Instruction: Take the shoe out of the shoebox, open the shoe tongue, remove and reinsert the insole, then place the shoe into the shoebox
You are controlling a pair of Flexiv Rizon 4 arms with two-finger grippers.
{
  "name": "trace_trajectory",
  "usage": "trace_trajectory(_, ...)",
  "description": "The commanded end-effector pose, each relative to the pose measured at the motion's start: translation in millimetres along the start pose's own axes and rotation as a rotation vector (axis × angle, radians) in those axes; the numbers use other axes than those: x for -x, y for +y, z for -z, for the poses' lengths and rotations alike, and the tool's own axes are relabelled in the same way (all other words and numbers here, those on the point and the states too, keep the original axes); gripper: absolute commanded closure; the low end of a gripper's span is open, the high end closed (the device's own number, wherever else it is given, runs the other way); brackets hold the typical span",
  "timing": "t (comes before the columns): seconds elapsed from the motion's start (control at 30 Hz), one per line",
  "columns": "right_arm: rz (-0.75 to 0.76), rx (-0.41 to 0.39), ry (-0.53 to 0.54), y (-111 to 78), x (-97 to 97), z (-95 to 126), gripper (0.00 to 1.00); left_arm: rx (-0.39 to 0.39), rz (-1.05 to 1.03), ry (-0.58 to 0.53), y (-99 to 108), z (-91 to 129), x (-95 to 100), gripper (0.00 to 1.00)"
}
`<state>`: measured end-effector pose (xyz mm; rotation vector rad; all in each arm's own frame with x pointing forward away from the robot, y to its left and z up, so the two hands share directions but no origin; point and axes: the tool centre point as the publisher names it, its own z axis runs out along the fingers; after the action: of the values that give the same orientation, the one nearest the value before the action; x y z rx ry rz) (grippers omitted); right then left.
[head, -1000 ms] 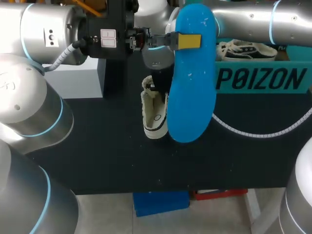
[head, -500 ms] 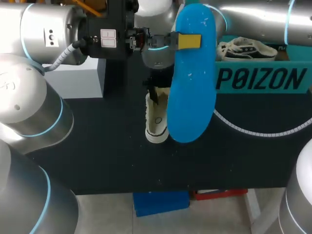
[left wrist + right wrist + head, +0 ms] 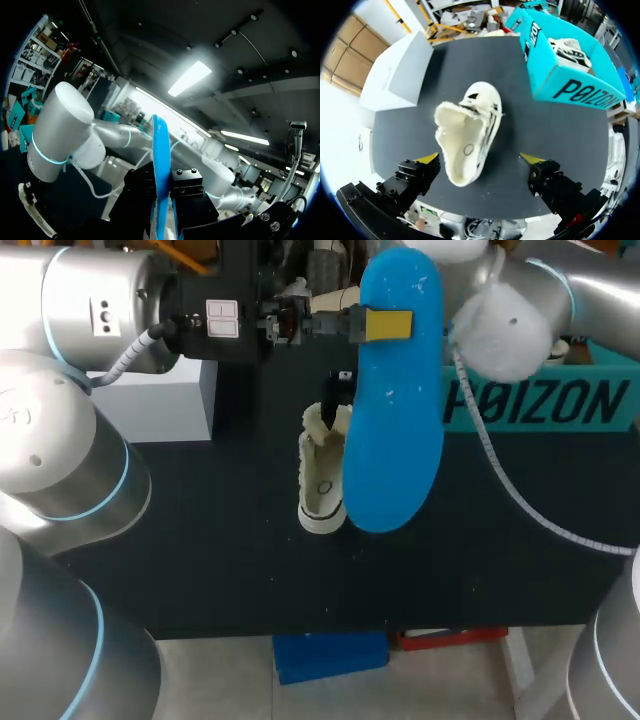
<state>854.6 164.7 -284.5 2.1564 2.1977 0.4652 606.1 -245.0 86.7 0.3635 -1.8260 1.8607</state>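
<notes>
the right fingers (image 3: 427,159) have lifted away from the shoe (image 3: 467,135), which now lies straighter.

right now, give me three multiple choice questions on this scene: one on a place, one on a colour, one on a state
1. Where is the shoe with the opened tongue?
A. inside the shoebox
B. lying on the table
C. held in the right gripper

2. What colour is the insole?
A. blue
B. white
C. red

3. How is the right gripper?
A. shut on the shoe
B. shut on the insole
C. open

Answers:
1 B: the shoe lies on the dark tabletop, outside the shoebox.
2 A: the insole held up by the left gripper is bright blue.
3 C: its yellow tips stand wide apart above the shoe, touching nothing.
</notes>
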Motion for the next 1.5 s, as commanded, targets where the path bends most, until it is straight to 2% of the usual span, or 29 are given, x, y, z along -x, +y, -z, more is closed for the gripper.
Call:
trace_trajectory(0.03,-0.099,0.102,0.452,-11.8,26.3,14,0.0,0.001,0.002,-0.005,1,-1,-0.8,1.0)
trace_trajectory(0.17,-0.152,0.117,0.533,-14.7,22.8,30,0.0,0.001,0.002,-0.005,1,-1,-0.8,1.0)
trace_trajectory(0.43,-0.196,0.15,0.718,-7.3,10.7,54,0.0,0.001,0.002,-0.005,1,-1,-0.8,1.0)
trace_trajectory(0.6,-0.193,0.152,0.781,-5.9,1.8,61,0.0,0.001,0.002,-0.005,1,-1,-0.8,1.0)
trace_trajectory(0.93,-0.235,0.086,0.963,-7.6,-9.5,66,0.0,0.001,0.002,-0.005,1,-1,-0.8,1.0)
trace_trajectory(1.07,-0.242,0.075,0.988,-7.2,-9.5,66,0.0,0.001,0.002,-0.005,1,-1,-0.8,1.0)
trace_trajectory(1.13,-0.242,0.075,0.988,-7.2,-9.5,66,0.0,-0.018,-0.056,0.014,6,0,4.9,1.0)
trace_trajectory(1.17,-0.242,0.075,0.988,-7.2,-9.5,66,0.0,-0.046,-0.116,0.064,10,0,5.1,1.0)
trace_trajectory(1.27,-0.242,0.075,0.988,-7.2,-9.5,66,0.0,-0.11,-0.185,0.072,23,4,10.9,1.0)
trace_trajectory(1.4,-0.242,0.075,0.988,-7.2,-9.5,66,0.0,-0.068,-0.287,0.009,52,8,25.5,1.0)
trace_trajectory(1.47,-0.242,0.075,0.988,-7.2,-9.5,66,0.0,-0.048,-0.259,-0.006,66,11,35.0,1.0)
trace_trajectory(1.5,-0.242,0.075,0.988,-7.2,-9.5,66,0.0,-0.048,-0.259,-0.006,66,11,35.0,1.0)
